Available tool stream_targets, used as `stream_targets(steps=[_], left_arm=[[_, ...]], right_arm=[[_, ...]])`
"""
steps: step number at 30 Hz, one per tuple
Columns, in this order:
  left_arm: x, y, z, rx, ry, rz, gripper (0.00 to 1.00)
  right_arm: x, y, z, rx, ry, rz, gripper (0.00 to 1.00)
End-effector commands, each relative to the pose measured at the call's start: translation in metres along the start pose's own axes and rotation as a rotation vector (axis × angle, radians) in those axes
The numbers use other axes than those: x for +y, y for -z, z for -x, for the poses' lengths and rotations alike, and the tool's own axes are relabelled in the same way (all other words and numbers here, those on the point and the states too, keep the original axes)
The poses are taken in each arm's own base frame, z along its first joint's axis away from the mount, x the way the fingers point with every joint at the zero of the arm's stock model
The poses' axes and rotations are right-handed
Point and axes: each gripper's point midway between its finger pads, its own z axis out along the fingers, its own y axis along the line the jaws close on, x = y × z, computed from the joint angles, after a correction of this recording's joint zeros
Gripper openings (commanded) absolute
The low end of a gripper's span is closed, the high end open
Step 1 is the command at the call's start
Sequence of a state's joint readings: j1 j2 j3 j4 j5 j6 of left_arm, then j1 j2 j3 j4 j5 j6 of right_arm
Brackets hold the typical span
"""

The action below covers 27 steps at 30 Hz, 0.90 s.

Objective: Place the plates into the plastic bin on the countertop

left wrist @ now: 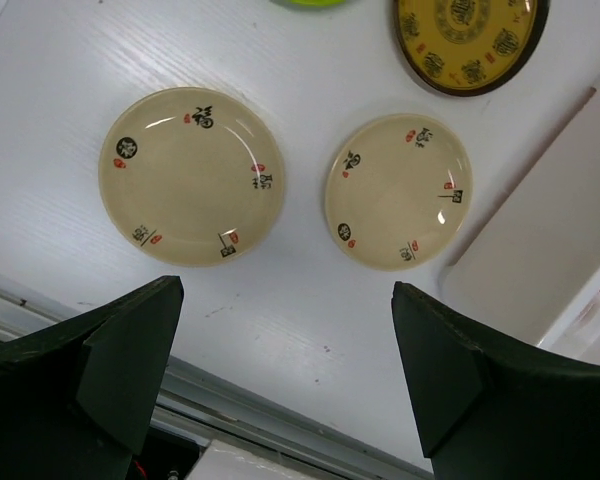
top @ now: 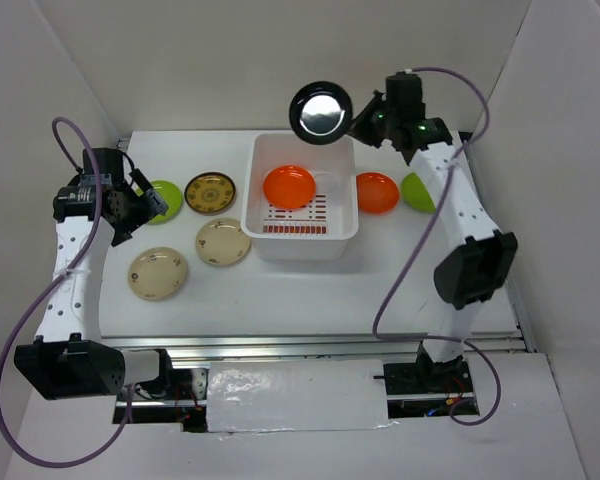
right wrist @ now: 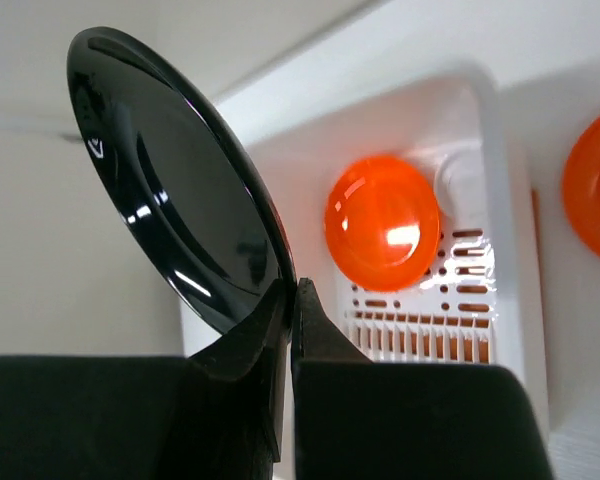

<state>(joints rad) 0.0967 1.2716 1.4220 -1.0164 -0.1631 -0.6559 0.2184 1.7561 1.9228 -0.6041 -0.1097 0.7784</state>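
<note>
The white plastic bin (top: 346, 232) stands mid-table with one orange plate (top: 289, 187) in it, also in the right wrist view (right wrist: 382, 221). My right gripper (top: 358, 122) is shut on the rim of the black plate (top: 321, 112), held on edge above the bin's far side; the wrist view shows it (right wrist: 175, 185) pinched between the fingers. My left gripper (top: 140, 205) is open and empty above the left side. Below it lie two cream plates (left wrist: 191, 175) (left wrist: 398, 190) and the brown-and-gold plate (left wrist: 467, 40). A lime green plate (top: 166, 198), an orange plate (top: 377, 192) and another green plate (top: 416, 190) lie on the countertop (top: 310, 295).
The metal rail (top: 320, 343) runs along the table's front edge. White walls enclose the table on the left, right and back. The bin's base has red slots (right wrist: 420, 330) at its near side.
</note>
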Motion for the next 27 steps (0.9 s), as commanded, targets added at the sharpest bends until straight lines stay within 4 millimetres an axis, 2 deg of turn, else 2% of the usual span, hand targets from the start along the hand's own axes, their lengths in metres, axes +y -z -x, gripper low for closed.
stream_targets(steps=[1,2,4,5,7,8,11,16,21,26,27], left_arm=[[0.012,0.010,0.007,-0.025,0.060,0.033,0.99],[0.014,0.013,0.010,-0.032,0.066,0.033,0.99],[0.019,0.016,0.011,-0.038,0.069,0.045,0.99],[0.020,0.018,0.012,-0.044,0.071,0.047,0.99],[0.027,0.021,0.013,-0.048,0.069,0.062,0.99],[0.031,0.020,0.013,-0.048,0.069,0.080,0.99],[0.041,0.017,0.009,-0.040,0.077,0.116,0.99],[0.053,0.009,0.001,-0.021,0.101,0.165,0.99],[0.057,0.000,-0.004,0.003,0.109,0.188,0.99],[0.061,-0.009,-0.008,0.023,0.107,0.210,0.99],[0.063,-0.011,-0.009,0.028,0.107,0.218,0.99]], right_arm=[[-0.005,-0.024,-0.051,0.180,0.049,-0.054,0.00],[-0.010,-0.036,-0.058,0.186,0.051,-0.079,0.00],[-0.002,-0.045,-0.071,0.202,0.067,-0.081,0.00],[-0.011,-0.056,-0.081,0.221,0.073,-0.118,0.00],[-0.008,-0.064,-0.091,0.232,0.091,-0.131,0.00],[-0.018,-0.075,-0.102,0.259,0.096,-0.161,0.00],[-0.025,-0.093,-0.122,0.293,0.103,-0.180,0.00],[-0.046,-0.112,-0.146,0.322,0.113,-0.251,0.00],[-0.057,-0.125,-0.159,0.348,0.103,-0.264,0.00],[-0.059,-0.134,-0.160,0.341,0.088,-0.269,0.01],[-0.060,-0.135,-0.159,0.343,0.083,-0.269,0.05]])
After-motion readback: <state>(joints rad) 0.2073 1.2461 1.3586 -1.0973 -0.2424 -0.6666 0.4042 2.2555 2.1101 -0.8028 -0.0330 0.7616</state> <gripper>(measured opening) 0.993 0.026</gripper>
